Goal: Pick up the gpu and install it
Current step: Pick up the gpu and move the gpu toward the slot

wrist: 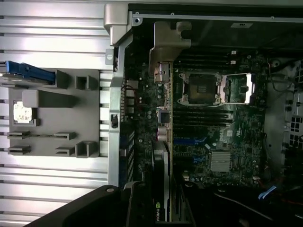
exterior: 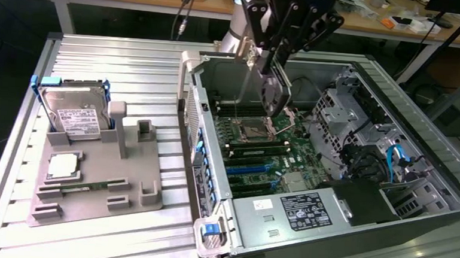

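Observation:
My gripper hangs over the open computer case and is shut on the gpu. The card hangs on edge with its black face showing, above the motherboard near the CPU socket. Its silver bracket sticks out to the left of the gripper in the exterior view. In the wrist view the gpu appears edge-on, running from the gripper out to the bracket. The card hangs high above the board, apart from the slots.
A grey holder lies on the ribbed table at the exterior view's left. It carries an upright silver hard drive, a CPU chip and a narrow memory stick. Drive cages and blue cables fill the case's right side.

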Tool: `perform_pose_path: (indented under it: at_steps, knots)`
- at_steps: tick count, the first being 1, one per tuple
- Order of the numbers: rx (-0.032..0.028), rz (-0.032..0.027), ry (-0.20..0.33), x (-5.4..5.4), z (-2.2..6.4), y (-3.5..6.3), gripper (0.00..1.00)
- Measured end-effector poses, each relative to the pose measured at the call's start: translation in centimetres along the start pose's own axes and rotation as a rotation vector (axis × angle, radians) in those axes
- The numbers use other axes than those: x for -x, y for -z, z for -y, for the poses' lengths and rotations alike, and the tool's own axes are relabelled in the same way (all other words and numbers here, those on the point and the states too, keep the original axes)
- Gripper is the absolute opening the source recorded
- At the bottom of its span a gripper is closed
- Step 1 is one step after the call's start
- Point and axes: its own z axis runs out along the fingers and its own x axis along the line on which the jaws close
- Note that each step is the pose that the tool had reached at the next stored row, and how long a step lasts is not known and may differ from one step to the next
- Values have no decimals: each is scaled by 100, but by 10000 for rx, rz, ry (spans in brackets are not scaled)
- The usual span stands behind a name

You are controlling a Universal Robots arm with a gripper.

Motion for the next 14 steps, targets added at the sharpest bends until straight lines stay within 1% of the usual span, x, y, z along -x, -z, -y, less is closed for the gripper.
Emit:
perform_pose_path:
  at_steps: [3, 5, 14]
  knots:
    - [2, -32, 0, 94, 8, 19, 27]
    - [3, -68, -2, 191, 15, 39, 27]
    - [9, -170, -3, 473, 36, 92, 27]
